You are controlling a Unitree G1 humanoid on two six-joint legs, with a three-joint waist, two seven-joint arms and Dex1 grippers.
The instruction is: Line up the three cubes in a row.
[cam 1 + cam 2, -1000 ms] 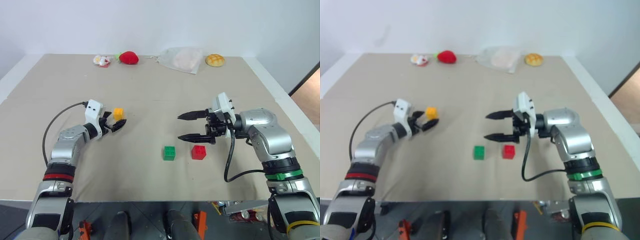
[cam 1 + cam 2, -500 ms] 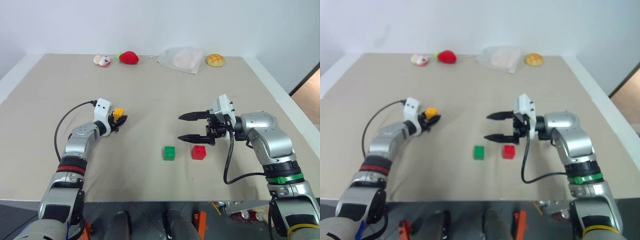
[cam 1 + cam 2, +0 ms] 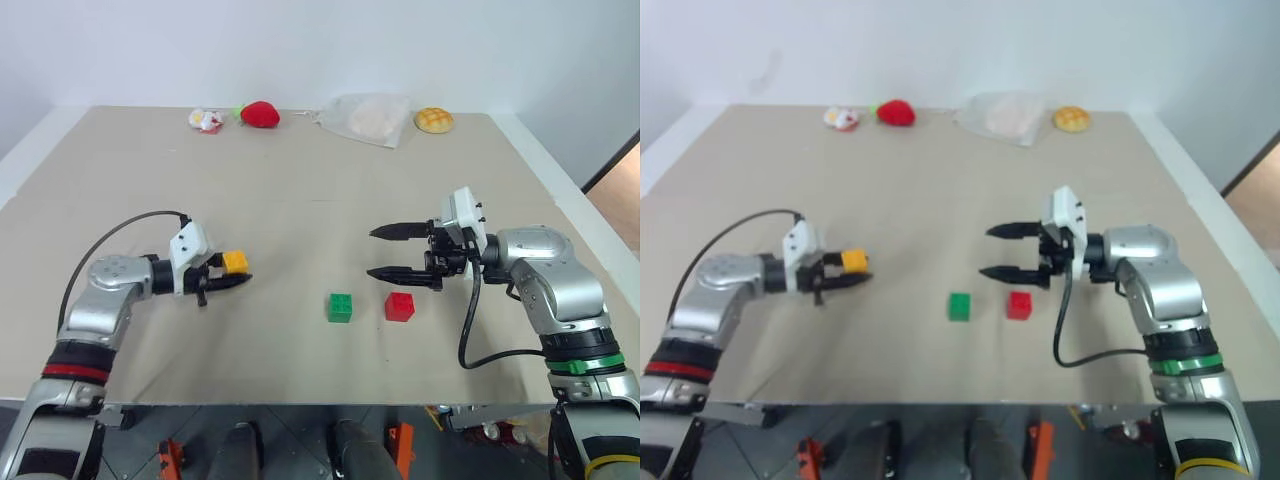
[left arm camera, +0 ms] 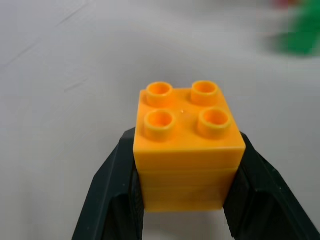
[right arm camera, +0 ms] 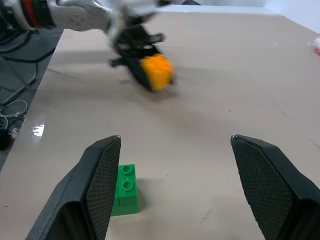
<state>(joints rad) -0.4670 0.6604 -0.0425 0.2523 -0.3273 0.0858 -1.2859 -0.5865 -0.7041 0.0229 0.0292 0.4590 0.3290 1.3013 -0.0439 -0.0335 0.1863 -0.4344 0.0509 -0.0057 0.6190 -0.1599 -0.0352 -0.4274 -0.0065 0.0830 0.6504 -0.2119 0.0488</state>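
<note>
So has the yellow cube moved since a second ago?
Yes. The yellow cube, shut in the left gripper, has come nearer the table's front edge, closer to the green cube, which stayed put.

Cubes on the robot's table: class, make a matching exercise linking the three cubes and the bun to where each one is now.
Column one:
1. orange cube
2. green cube
3. red cube
4. bun

Column two:
A. at the table's far edge
B. on the table, just under the open right claw
C. gripped in the left claw
D. on the table, between the orange and red cubes

Pairs: 1-C, 2-D, 3-B, 4-A
</note>
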